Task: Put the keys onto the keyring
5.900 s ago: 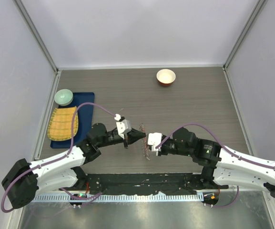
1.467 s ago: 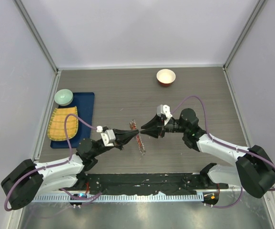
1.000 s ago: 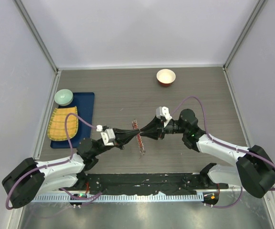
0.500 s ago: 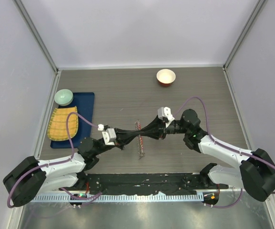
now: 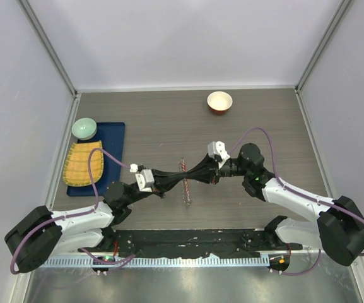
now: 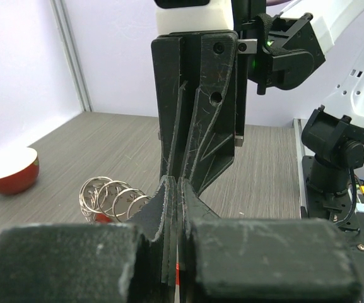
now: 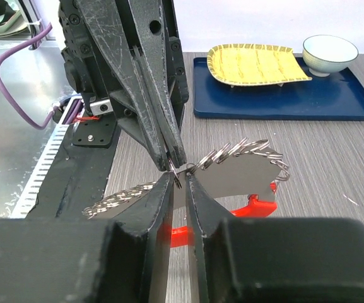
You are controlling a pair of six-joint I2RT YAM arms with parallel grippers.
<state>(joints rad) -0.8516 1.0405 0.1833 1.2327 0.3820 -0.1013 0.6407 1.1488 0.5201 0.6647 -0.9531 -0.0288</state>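
Two-handed threading is set up mid-frame: left gripper [image 6: 173, 189] clenched, seemingly on the keyring [image 7: 245, 151], to steady it; right gripper [image 7: 180, 187] narrowed around a key [image 7: 226, 180], grasp unclear.

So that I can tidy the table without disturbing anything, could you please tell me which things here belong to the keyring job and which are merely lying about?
Part of the job: keyring, silvery key, left pincer, right pincer.
Lying about: red bowl, blue tray, yellow plate, pale green bowl.
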